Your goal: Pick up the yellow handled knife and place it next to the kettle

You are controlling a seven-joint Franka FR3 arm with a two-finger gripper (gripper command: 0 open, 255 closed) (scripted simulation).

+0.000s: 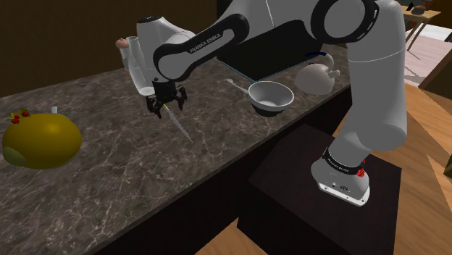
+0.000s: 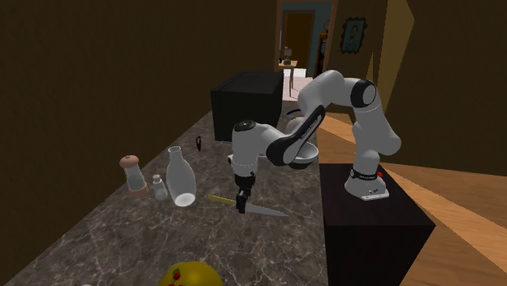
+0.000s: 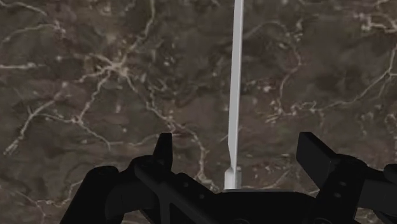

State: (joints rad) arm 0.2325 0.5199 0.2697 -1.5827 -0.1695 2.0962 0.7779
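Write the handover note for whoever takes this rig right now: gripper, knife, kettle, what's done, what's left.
Gripper: open, low over the dark marbled counter, with a finger on either side of the knife and touching neither side.
Knife: lies flat on the counter, not held. Its yellow handle points toward the glass bottle.
Kettle: white, farther along the counter, beyond the white bowl.
Done: gripper lined up over the knife.
Left: close on the knife, lift it, carry it past the bowl, and set it down beside the kettle.
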